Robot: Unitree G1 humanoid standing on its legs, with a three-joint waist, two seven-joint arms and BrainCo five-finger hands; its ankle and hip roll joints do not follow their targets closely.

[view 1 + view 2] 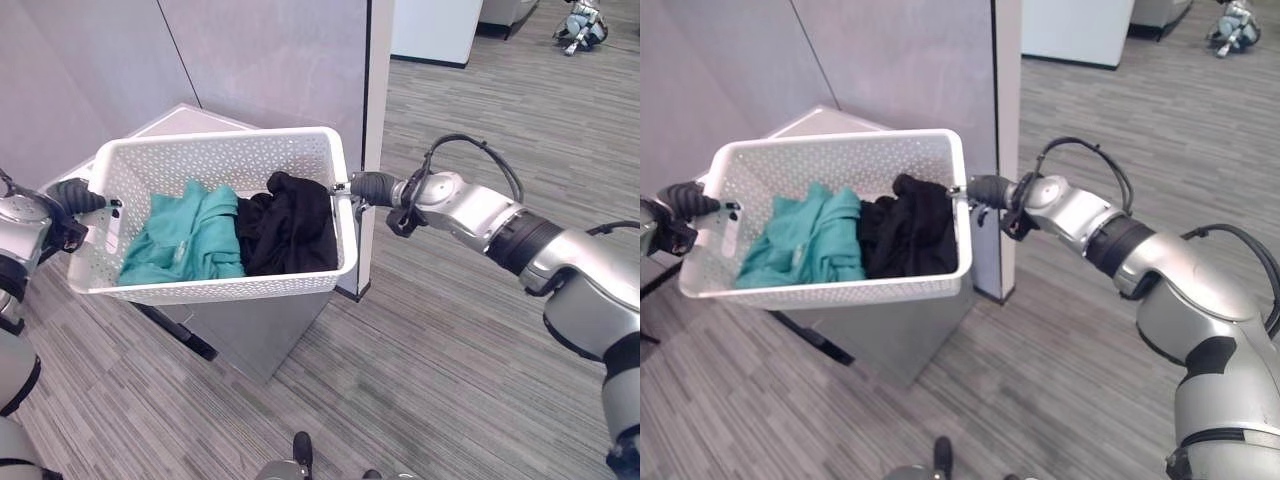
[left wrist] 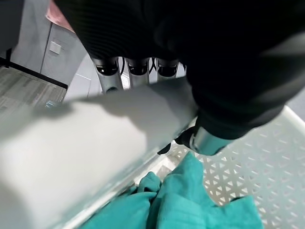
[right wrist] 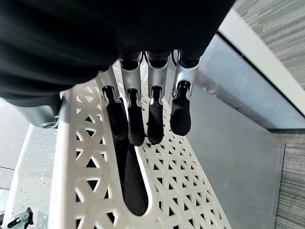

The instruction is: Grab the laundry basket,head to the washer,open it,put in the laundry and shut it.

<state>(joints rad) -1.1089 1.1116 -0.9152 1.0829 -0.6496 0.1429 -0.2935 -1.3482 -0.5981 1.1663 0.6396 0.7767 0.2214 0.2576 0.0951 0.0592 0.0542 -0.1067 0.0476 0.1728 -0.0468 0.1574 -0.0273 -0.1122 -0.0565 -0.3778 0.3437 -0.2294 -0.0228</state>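
A white perforated laundry basket [image 1: 215,290] hangs in the air between my two hands, tipped slightly toward me. Inside lie a teal garment [image 1: 185,240] on the left and a black garment [image 1: 290,225] on the right. My left hand [image 1: 75,195] grips the basket's left end; its fingers [image 2: 138,67] curl over the rim [image 2: 86,143], with the teal cloth [image 2: 190,200] below. My right hand [image 1: 372,187] holds the right end, its fingers [image 3: 136,119] curled against the wall [image 3: 167,157] at the handle slot.
A grey low cabinet [image 1: 250,330] stands just under the basket, in front of grey partition panels [image 1: 270,60] with a white post [image 1: 378,100]. Grey striped floor [image 1: 430,380] stretches to the right. A white unit [image 1: 435,30] stands far back.
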